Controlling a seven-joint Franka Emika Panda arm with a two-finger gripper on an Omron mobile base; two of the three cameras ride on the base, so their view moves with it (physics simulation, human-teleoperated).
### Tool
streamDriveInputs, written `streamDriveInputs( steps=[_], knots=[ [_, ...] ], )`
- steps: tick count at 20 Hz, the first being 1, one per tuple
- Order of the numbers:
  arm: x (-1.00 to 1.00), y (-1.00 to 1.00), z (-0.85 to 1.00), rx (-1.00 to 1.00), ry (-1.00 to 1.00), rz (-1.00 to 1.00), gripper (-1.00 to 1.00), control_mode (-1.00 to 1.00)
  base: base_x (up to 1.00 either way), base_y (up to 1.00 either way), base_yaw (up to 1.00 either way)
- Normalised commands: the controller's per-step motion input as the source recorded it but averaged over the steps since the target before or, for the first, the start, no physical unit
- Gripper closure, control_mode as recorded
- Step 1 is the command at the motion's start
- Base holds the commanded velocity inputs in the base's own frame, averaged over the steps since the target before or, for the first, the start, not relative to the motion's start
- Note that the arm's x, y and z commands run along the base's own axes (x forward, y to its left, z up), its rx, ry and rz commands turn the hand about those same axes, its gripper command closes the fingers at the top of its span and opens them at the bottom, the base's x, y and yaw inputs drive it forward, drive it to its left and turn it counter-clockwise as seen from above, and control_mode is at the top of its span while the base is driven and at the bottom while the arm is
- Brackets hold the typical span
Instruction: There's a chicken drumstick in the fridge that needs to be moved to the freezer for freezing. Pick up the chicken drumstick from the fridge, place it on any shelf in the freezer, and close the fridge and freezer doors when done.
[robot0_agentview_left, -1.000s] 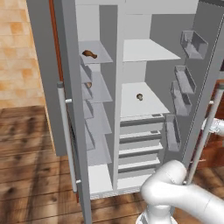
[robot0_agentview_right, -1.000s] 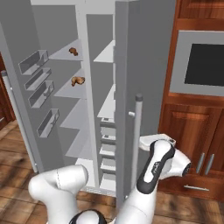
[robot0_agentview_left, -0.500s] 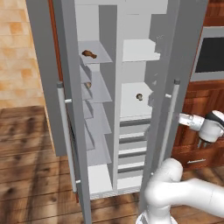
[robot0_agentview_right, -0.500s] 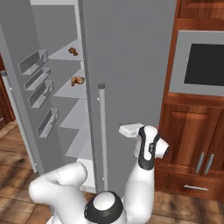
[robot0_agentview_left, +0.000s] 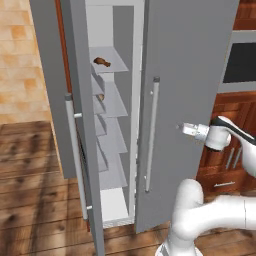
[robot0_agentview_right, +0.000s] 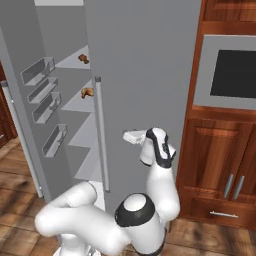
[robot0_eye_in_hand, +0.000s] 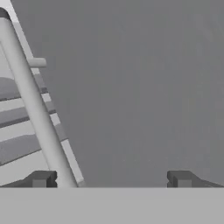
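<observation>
The chicken drumstick (robot0_agentview_left: 101, 61) (robot0_agentview_right: 83, 58) lies on an upper shelf of the freezer (robot0_agentview_left: 112, 150), whose narrow door (robot0_agentview_left: 80, 125) (robot0_agentview_right: 20, 100) stands wide open. A brown lump (robot0_agentview_left: 100, 97) (robot0_agentview_right: 87, 92) sits one shelf lower. The fridge door (robot0_agentview_left: 190, 75) (robot0_agentview_right: 145, 75) (robot0_eye_in_hand: 140, 87) is swung across the fridge and hides its inside. My gripper (robot0_agentview_left: 181, 127) (robot0_agentview_right: 129, 136) (robot0_eye_in_hand: 111, 179) is open and empty, its fingertips (robot0_eye_in_hand: 41, 178) against the door's outer face just right of the bar handle (robot0_agentview_left: 151, 135) (robot0_eye_in_hand: 30, 105).
A built-in oven (robot0_agentview_right: 232, 72) and wooden cabinets with drawer pulls (robot0_agentview_right: 230, 185) stand right of the fridge. A brick wall (robot0_agentview_left: 25, 60) and wooden floor (robot0_agentview_left: 35, 190) lie to the left. Door bins (robot0_agentview_right: 42, 97) line the open freezer door.
The fridge door has swung from open to nearly shut, with my hand following it leftward. The fridge shelves are now covered. The gripper has stayed open.
</observation>
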Motion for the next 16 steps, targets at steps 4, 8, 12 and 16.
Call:
streamDriveInputs(
  steps=[4,8,12,16],
  knots=[
    [0.72,0.21,0.00,0.00,0.00,0.00,-1.00,-1.00,0.00,0.00,0.00],
    [0.78,0.00,0.01,0.00,0.00,0.00,-1.00,-1.00,0.00,0.00,0.00],
    [0.58,0.00,0.01,0.00,0.00,0.00,-1.00,-1.00,0.00,0.00,0.00],
    [0.24,0.00,0.06,0.00,0.00,-0.02,-1.00,-1.00,0.00,0.00,0.00]
  ],
)
